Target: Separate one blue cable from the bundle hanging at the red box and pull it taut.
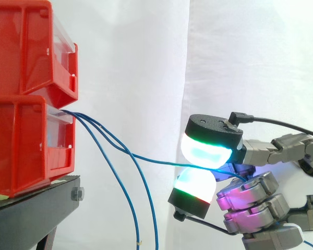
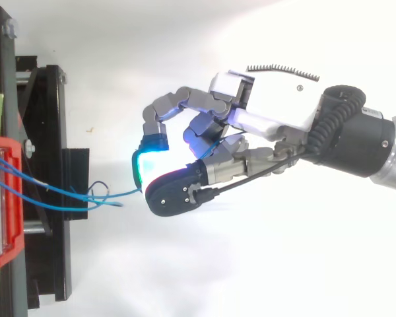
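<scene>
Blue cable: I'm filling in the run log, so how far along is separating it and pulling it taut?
Done: one blue cable is split off, running from the lower red box to the hand, pinched between two glowing pads, while the other cables hang down. In hand: the pull. Left: the cable bends partway along, so it is not yet taut.
</scene>
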You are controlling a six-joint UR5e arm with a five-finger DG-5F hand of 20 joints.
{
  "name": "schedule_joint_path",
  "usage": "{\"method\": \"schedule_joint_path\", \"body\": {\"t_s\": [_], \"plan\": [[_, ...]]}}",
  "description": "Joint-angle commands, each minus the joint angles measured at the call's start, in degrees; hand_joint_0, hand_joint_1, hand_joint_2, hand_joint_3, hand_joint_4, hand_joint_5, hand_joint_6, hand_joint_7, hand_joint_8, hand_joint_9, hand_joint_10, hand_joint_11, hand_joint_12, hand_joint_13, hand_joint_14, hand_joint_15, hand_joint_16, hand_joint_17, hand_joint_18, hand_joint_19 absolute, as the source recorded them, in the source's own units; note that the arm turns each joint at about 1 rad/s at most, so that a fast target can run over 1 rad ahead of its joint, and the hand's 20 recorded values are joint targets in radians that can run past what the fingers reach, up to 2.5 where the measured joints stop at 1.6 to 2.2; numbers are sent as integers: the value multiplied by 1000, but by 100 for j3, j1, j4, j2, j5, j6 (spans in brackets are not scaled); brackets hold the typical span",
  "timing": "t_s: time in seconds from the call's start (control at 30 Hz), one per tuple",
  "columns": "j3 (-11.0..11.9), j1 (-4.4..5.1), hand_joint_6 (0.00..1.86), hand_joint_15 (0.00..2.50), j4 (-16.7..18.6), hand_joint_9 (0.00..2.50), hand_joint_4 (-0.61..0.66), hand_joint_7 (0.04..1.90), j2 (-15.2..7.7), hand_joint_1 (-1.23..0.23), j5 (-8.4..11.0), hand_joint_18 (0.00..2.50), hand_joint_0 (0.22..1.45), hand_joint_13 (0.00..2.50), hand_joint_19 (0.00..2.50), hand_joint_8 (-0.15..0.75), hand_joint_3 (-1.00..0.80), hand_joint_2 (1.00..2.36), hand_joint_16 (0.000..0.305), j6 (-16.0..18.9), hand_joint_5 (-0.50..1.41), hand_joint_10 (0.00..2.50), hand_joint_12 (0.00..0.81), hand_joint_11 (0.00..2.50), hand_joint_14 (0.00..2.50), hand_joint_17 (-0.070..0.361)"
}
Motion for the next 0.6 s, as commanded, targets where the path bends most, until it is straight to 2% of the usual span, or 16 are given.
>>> {"method": "schedule_joint_path", "body": {"t_s": [0.0, 0.03, 0.07, 0.1, 0.13, 0.23, 0.57], "plan": [[8, -3, 855, 1518, 0, 1041, 143, 1243, -5, -711, 0, 1403, 646, 969, 1439, 327, -267, 1019, 46, -2, -189, 1567, 393, 1701, 2500, 103], [8, 5, 855, 1505, 0, 1039, 150, 1239, -5, -688, 0, 1402, 638, 966, 1445, 325, -275, 1019, 46, -2, -191, 1578, 392, 1673, 2500, 103], [-1, 5, 855, 1510, 0, 1038, 159, 1221, -5, -661, 0, 1400, 629, 966, 1439, 325, -334, 1015, 47, -2, -192, 1581, 392, 1674, 2500, 105], [-1, -3, 853, 1502, 0, 1039, 168, 1212, 3, -632, 0, 1401, 602, 962, 1447, 329, -469, 1003, 47, -2, -192, 1583, 394, 1678, 2500, 106], [-1, 5, 852, 1497, 0, 1042, 171, 1213, -5, -624, 0, 1402, 593, 961, 1437, 331, -498, 1000, 47, -2, -192, 1593, 394, 1656, 2500, 106], [-1, -3, 848, 1472, 0, 1042, 181, 1188, 3, -599, 0, 1417, 551, 965, 1425, 337, -500, 1000, 50, -2, -191, 1617, 401, 1647, 2500, 112], [-1, 5, 838, 1426, 0, 1045, 214, 1155, 3, -652, 0, 1476, 478, 989, 1387, 374, -500, 1000, 58, -2, -188, 1688, 432, 1589, 2500, 130]]}}
